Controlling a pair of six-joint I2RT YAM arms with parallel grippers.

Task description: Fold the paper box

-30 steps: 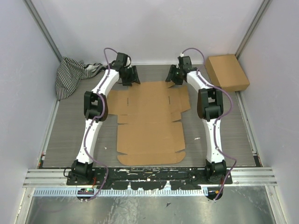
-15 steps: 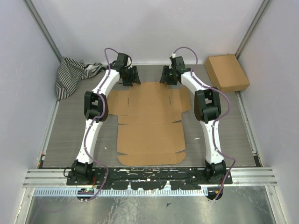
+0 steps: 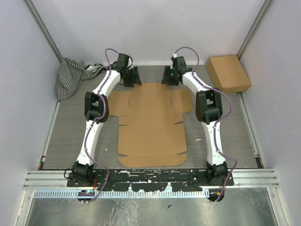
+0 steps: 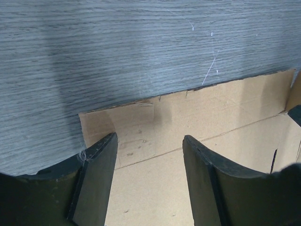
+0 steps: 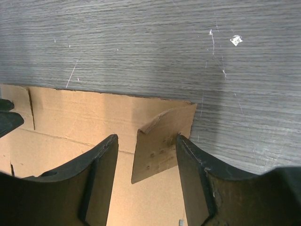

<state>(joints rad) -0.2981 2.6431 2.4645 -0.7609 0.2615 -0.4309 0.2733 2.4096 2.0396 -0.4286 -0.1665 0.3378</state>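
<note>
Paper box lies flat and unfolded mid-table; no wall raised, so nearly all folding is judged outstanding. Left gripper and right gripper straddle its far edge, jaws apart, clamping nothing. One corner tab curls up between the right jaws.

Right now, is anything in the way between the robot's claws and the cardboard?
Nothing visible. Left gripper and right gripper hang open over the paper box, at its far edge; the striped cloth and small box sit aside.
</note>
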